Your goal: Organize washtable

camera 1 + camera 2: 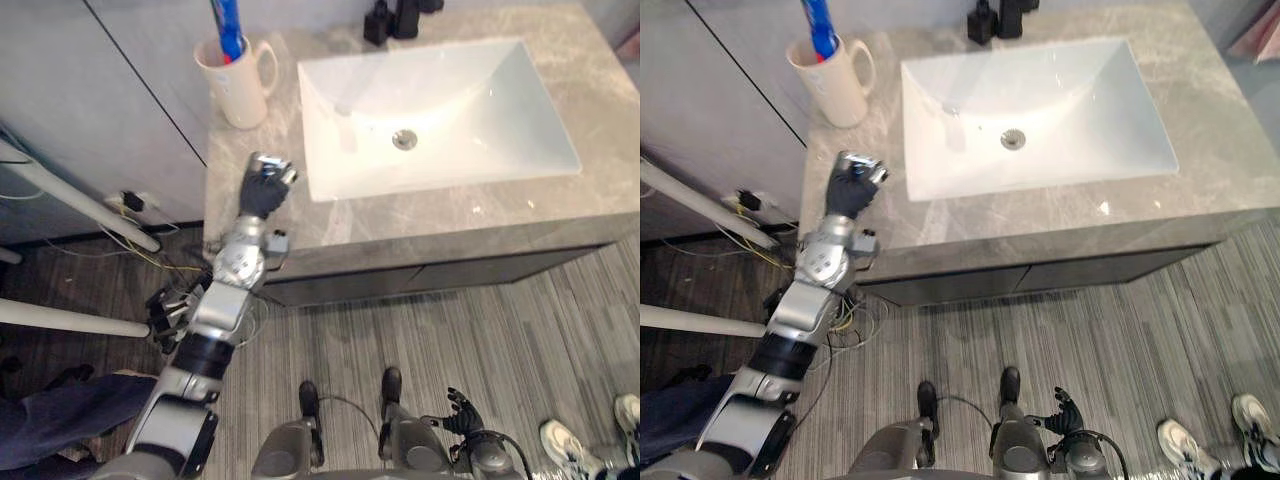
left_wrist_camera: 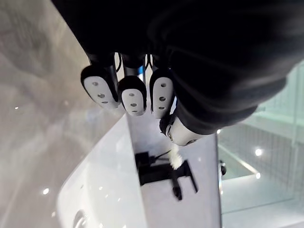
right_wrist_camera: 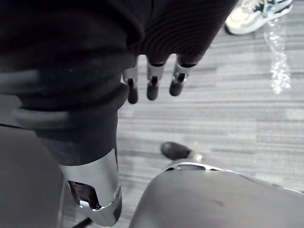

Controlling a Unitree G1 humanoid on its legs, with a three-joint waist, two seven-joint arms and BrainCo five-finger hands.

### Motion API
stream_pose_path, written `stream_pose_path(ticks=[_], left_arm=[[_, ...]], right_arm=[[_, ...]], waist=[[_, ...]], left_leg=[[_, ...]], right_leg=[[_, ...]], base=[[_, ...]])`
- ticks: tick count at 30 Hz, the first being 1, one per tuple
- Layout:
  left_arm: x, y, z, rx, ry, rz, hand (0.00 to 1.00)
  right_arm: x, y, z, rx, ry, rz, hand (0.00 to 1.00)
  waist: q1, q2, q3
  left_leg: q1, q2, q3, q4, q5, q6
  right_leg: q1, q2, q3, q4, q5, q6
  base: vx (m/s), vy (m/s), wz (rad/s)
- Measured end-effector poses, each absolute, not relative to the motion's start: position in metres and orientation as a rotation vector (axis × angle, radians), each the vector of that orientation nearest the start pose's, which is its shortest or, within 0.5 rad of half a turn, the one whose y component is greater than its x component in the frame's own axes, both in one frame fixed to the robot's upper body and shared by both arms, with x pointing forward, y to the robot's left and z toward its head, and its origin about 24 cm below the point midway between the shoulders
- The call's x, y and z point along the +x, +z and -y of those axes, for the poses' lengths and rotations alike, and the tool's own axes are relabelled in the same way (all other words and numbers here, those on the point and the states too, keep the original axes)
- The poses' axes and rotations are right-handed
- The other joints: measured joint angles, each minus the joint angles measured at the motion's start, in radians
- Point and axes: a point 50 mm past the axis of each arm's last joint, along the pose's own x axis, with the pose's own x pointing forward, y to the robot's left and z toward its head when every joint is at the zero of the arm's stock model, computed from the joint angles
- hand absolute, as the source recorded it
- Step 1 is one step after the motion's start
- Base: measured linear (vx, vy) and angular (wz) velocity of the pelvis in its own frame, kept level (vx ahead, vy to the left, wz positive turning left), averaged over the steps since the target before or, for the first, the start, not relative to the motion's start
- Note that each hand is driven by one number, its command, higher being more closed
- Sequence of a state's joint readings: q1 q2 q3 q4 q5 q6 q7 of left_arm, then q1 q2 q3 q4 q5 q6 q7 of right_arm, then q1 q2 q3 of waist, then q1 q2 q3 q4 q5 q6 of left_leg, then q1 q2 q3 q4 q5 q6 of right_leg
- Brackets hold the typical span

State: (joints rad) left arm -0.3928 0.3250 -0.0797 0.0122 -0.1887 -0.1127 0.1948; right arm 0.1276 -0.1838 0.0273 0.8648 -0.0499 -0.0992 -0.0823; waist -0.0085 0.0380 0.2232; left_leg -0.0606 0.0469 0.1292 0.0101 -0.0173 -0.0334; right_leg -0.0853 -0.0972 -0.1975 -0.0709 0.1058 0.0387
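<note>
step: likely reach for mug (image 1: 238, 88) | your left hand (image 1: 264, 187) curled, empty, over counter (image 1: 228, 205) left of sink (image 1: 480, 110) | right hand (image 1: 462, 410) low, fingers relaxed | next: open fingers, reach far

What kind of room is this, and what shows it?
Most likely a bathroom: a white rectangular ceramic sink set in a grey marble-look countertop, a black faucet behind it, and a cream mug holding a blue toothbrush-like item.

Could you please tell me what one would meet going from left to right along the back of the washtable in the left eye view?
White mug holding a blue item → black faucet → bare right end of the countertop.
</note>
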Motion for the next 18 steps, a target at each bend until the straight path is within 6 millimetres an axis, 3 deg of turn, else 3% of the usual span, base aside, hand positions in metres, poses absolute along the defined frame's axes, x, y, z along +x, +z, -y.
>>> stream_pose_path(ticks=[3, 5, 8, 10, 13, 14, 16, 18], left_arm=[[0.282, 0.171, -0.210, 0.096, 0.170, 0.555, 1.00], [0.257, 0.172, -0.236, 0.106, 0.281, 0.600, 1.00], [0.215, 0.153, -0.280, 0.143, 0.541, 0.552, 1.00], [0.177, 0.126, -0.309, 0.174, 0.772, 0.436, 1.00], [0.138, 0.092, -0.328, 0.220, 0.967, 0.256, 1.00], [0.132, 0.084, -0.331, 0.222, 0.989, 0.208, 1.00], [0.103, 0.037, -0.334, 0.209, 1.060, -0.050, 1.00], [0.086, 0.001, -0.328, 0.159, 1.079, -0.233, 1.00]], right_arm=[[0.107, -0.143, 0.220, -0.233, -0.146, -0.934, 0.00], [0.089, -0.149, 0.223, -0.206, -0.167, -0.996, 0.00], [0.062, -0.156, 0.224, -0.158, -0.211, -1.080, 0.00], [0.048, -0.159, 0.223, -0.118, -0.240, -1.119, 0.00], [0.035, -0.162, 0.220, -0.091, -0.261, -1.159, 0.00], [0.034, -0.162, 0.219, -0.087, -0.261, -1.164, 0.00], [0.035, -0.162, 0.216, -0.077, -0.261, -1.159, 0.00], [0.039, -0.161, 0.215, -0.071, -0.262, -1.142, 0.00]], waist=[[0.004, -0.001, -0.048], [0.027, -0.003, -0.088], [0.055, -0.007, -0.148], [0.078, -0.017, -0.177], [0.106, -0.039, -0.205], [0.109, -0.042, -0.209], [0.108, -0.043, -0.226], [0.109, -0.040, -0.235]], left_leg=[[0.034, 0.003, -0.031, -0.009, 0.000, -0.001], [0.050, 0.004, -0.046, -0.012, -0.003, -0.005], [0.066, 0.003, -0.077, -0.013, -0.006, -0.009], [0.073, 0.002, -0.103, -0.013, -0.008, -0.010], [0.073, -0.002, -0.140, -0.011, -0.012, -0.012], [0.072, -0.004, -0.153, -0.010, -0.012, -0.013], [0.072, -0.012, -0.187, -0.007, -0.015, -0.009], [0.072, -0.014, -0.195, -0.001, -0.017, -0.005]], right_leg=[[0.048, 0.002, -0.025, 0.000, -0.019, 0.008], [0.070, 0.002, -0.041, 0.000, -0.032, 0.012], [0.105, -0.002, -0.074, 0.000, -0.048, 0.017], [0.135, -0.008, -0.106, 0.002, -0.062, 0.022], [0.155, -0.015, -0.154, 0.019, -0.082, 0.026], [0.160, -0.016, -0.167, 0.022, -0.085, 0.027], [0.173, -0.030, -0.208, 0.051, -0.110, 0.033], [0.176, -0.039, -0.222, 0.066, -0.119, 0.035]], base=[[0.03, -0.021, 0.29], [0.06, -0.001, 0.29], [0.05, 0.002, 0.33], [0.01, -0.003, 0.40], [0.00, 0.001, 0.46], [-0.01, 0.001, 0.61], [-0.02, 0.011, 0.53], [-0.01, 0.023, 0.26]])
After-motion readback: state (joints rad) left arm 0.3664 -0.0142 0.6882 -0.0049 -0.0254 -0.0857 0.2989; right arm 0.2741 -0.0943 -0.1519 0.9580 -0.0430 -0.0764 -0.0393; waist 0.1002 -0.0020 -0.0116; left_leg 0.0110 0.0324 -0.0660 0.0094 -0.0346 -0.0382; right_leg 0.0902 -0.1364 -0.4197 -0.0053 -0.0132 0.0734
